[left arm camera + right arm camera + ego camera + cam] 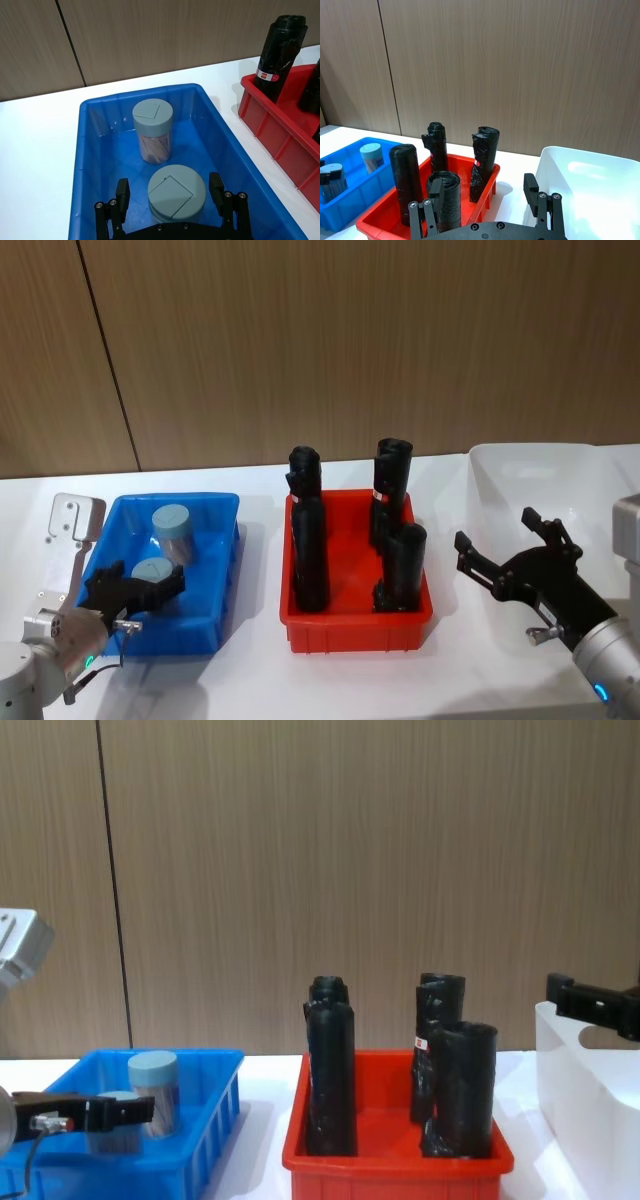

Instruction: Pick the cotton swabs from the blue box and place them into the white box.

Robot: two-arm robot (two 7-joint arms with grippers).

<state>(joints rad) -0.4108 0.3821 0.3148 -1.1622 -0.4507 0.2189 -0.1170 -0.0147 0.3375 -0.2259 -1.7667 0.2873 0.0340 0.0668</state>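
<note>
Head view: blue box (218, 504) at the bench's (255, 680) left end, red bin (355, 633) with upright rolls of black plastic bags at the middle, white box (520, 472) at the right end. Two tubs of cotton swabs stand in the blue box: far tub (172, 527) toward the back wall, near tub (151, 572) toward the front. Left gripper (138, 588) is low inside the blue box at the near tub. Right gripper (497, 532) hangs at the white box's left front corner, fingers spread, nothing between them. Left wrist view: adds what the head view hides, a finger on each side of the near tub's lid with a gap at both, so spread and not clamping; swab sticks show through the far tub's wall. Right wrist view: spread fingers frame the rolls, white box alongside. Chest view: left arm reaches in level at tub height; right finger is level just above the white box's rim.
</note>
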